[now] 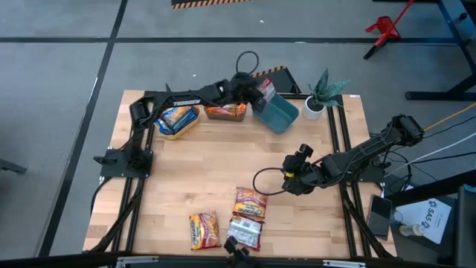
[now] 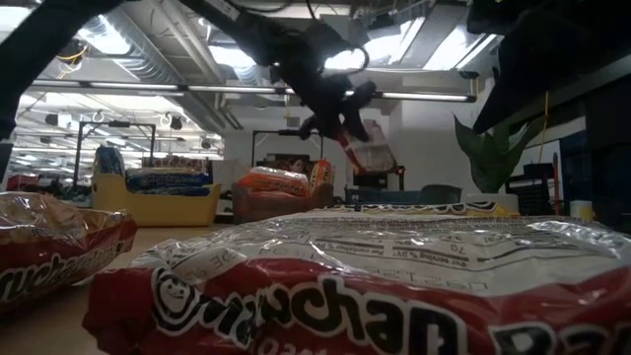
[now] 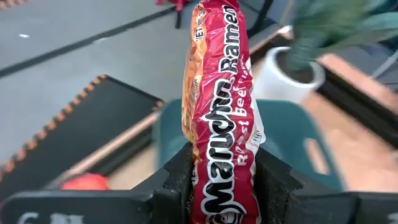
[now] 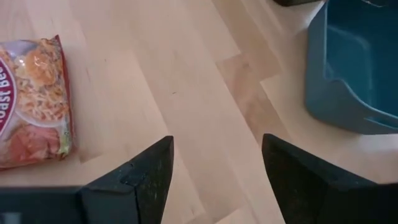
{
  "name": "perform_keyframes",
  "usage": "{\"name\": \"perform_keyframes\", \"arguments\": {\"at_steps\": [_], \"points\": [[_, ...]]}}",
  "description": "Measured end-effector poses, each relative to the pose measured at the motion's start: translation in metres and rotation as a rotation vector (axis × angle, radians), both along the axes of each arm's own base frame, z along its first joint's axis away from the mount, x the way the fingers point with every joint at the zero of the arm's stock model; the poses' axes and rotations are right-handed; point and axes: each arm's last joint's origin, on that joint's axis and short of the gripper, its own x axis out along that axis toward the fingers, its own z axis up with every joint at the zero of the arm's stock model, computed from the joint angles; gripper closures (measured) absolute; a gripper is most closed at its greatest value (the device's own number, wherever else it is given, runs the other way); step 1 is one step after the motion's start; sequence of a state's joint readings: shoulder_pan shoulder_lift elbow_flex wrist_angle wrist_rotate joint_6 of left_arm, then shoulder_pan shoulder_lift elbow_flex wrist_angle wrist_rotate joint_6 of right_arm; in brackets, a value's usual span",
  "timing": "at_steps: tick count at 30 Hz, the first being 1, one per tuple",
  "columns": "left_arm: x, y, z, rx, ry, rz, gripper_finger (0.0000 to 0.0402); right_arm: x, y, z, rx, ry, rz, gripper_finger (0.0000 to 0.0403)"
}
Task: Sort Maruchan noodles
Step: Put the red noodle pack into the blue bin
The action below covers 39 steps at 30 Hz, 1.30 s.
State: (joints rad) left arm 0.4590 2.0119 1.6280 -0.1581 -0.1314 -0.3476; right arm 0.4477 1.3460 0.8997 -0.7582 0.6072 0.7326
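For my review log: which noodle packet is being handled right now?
Look to the table's far edge, where the teal bin sits beside the potted plant. Above it, the left gripper clamps a red Maruchan packet upright. It alone is off the table.

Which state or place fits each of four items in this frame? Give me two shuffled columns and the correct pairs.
Things:
1. left gripper
2. right gripper
3. teal bin
4. yellow bin

States or places:
A. open above bare table
B. holds blue-white packets
C. shut on a red packet
D. beside the potted plant, under the raised packet

Pairs: 1-C, 2-A, 3-D, 4-B
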Motion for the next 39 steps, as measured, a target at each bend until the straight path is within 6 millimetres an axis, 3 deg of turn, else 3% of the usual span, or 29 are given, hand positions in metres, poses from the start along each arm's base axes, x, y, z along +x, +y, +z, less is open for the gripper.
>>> {"name": "perform_keyframes", "arguments": {"at_steps": [5, 13, 18, 28, 34, 39], "points": [[0.012, 0.015, -0.011, 0.057, 0.066, 0.001, 0.0295, 0.0, 0.001, 0.0, 0.031, 0.002, -0.007, 0.0171], [0.031, -0.007, -0.032, 0.064, 0.193, -0.019, 0.0295, 0.0, 0.0, 0.0, 0.032, 0.0, -0.012, 0.0171], [0.034, -0.015, -0.039, 0.084, 0.227, -0.001, 0.0295, 0.0, 0.0, 0.0, 0.025, -0.003, -0.014, 0.0171], [0.029, 0.006, -0.063, 0.046, 0.252, 0.037, 0.0294, 0.0, 0.0, 0.0, 0.025, -0.005, -0.015, 0.0171], [0.028, 0.008, -0.071, 0.052, 0.304, 0.051, 0.0292, 0.0, 0.0, 0.0, 0.02, -0.009, -0.017, 0.0171], [0.029, 0.006, -0.071, 0.063, 0.304, 0.012, 0.0267, 0.0, 0.0, 0.0, 0.018, -0.01, -0.018, 0.0171]]}}
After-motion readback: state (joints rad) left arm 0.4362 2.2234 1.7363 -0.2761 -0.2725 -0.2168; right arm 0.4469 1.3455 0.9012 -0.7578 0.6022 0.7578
